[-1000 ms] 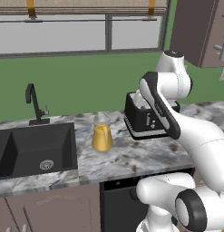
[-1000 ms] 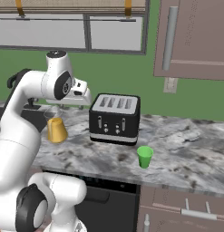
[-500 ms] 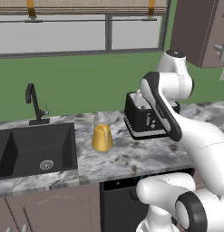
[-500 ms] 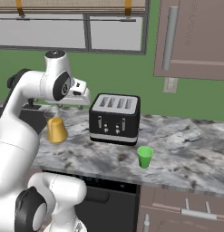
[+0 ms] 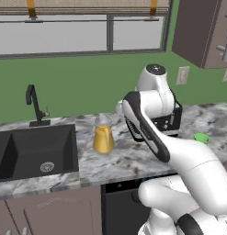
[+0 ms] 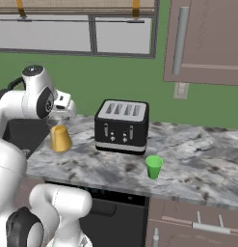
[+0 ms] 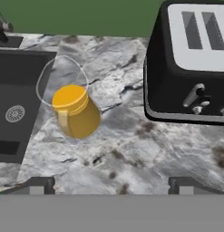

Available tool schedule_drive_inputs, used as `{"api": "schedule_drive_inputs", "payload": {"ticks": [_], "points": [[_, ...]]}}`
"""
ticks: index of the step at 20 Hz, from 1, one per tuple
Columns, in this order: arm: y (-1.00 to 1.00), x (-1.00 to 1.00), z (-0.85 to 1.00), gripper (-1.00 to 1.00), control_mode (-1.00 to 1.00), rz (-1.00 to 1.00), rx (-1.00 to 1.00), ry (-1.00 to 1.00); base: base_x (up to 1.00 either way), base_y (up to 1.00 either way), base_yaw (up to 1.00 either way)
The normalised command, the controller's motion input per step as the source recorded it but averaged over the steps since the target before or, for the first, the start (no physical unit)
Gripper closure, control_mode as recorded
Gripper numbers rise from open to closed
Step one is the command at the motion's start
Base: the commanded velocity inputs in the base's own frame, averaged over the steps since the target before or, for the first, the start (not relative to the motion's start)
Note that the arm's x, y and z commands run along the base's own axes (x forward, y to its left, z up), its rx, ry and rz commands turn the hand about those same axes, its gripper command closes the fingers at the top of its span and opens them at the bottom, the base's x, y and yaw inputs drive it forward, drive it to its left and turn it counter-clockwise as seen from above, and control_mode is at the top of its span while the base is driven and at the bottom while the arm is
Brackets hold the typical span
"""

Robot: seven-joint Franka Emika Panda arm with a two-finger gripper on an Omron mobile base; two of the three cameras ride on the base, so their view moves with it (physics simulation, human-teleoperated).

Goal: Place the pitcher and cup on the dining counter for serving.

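Note:
The pitcher [image 5: 104,140] [image 6: 59,139] [image 7: 77,113] stands upright on the marbled wall counter between the sink and the toaster, its lower part yellow-orange and its upper part clear. The green cup [image 5: 201,137] [image 6: 153,166] stands right of the toaster, near the counter's front. My gripper [image 7: 111,186] hangs open above the counter, with the pitcher ahead and left of it; nothing is between its fingers. The hand [image 6: 62,107] hovers above and to the right of the pitcher. The dining counter is out of view.
A black toaster [image 6: 122,126] [image 7: 190,68] stands close to the right of the pitcher. The black sink [image 5: 36,147] [image 7: 13,104] with its faucet [image 5: 34,103] lies to the left. A green wall and a window run behind the counter, with a brown cabinet [image 6: 202,38] overhead at the right.
The hand has swung left and down from above the toaster's side to a spot still high and to the right of the pitcher. Its jaws stayed open. Pitcher and cup have not moved.

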Motion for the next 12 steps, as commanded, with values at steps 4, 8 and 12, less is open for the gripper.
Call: {"api": "schedule_drive_inputs", "payload": {"ticks": [4, 8, 12], "points": [[0.69, 0.02, -0.70, -1.00, -1.00, -0.08, 0.01, 0.00, 0.00, 0.00, 0.00], [0.37, 0.00, -0.61, -1.00, -1.00, -0.11, 0.03, 0.00, 0.00, 0.00, 0.00], [0.20, 0.05, -0.52, -1.00, -1.00, -0.07, 0.00, 0.01, 0.00, 0.00, 0.00]]}}
